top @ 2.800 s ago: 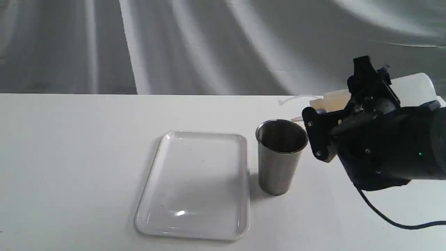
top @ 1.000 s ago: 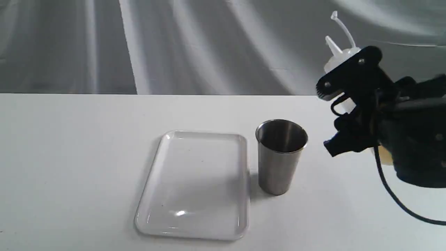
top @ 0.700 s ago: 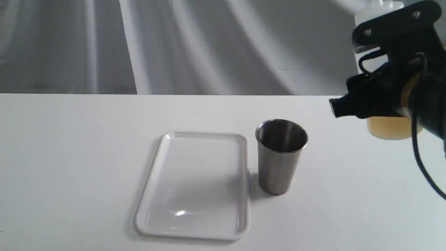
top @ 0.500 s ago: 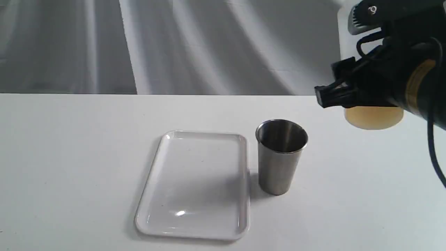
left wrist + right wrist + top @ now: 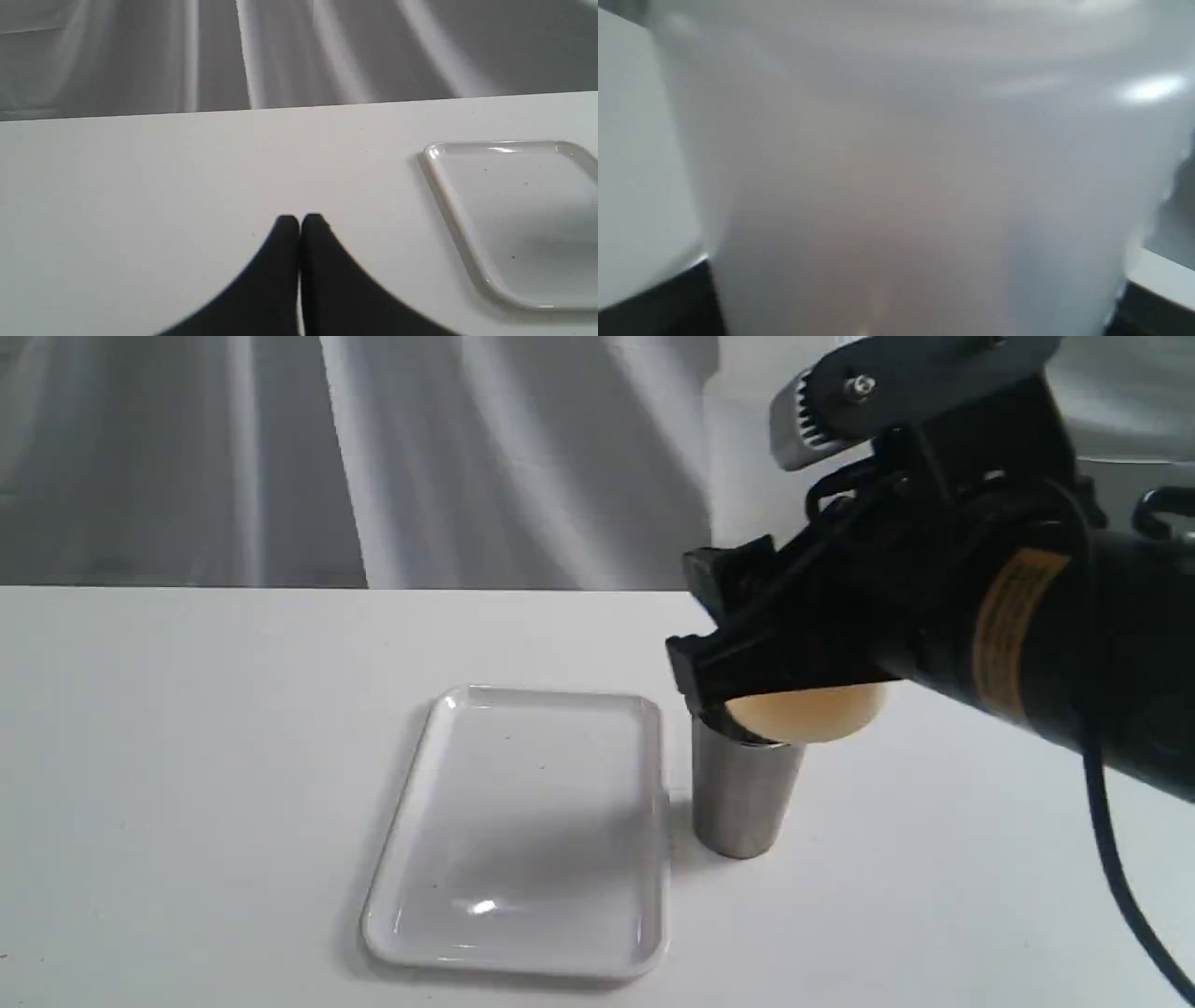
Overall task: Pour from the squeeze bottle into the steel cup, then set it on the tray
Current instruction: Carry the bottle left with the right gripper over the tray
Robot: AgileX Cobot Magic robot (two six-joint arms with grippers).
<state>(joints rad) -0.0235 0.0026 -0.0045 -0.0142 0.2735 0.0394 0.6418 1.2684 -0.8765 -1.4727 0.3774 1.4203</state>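
My right gripper point(image 5: 747, 541) is shut on the squeeze bottle point(image 5: 808, 714), which stands roughly upright in the air. Its amber-filled base covers the rim of the steel cup point(image 5: 745, 798) in the exterior view; its top runs out of frame. In the right wrist view the translucent bottle point(image 5: 896, 177) fills the picture between the dark fingers point(image 5: 654, 303). The white tray point(image 5: 411, 821) lies flat just left of the cup. My left gripper point(image 5: 299, 218) is shut and holds nothing, low over the table, with the tray point(image 5: 448, 205) off to one side.
The white table point(image 5: 187, 756) ends at a far edge against a grey draped backdrop. A black cable point(image 5: 1120, 887) hangs from the right arm over the table's right side.
The right gripper has carried the bottle from the upper right leftward and lower, until its base hides the cup's rim. Cup and tray have not moved.
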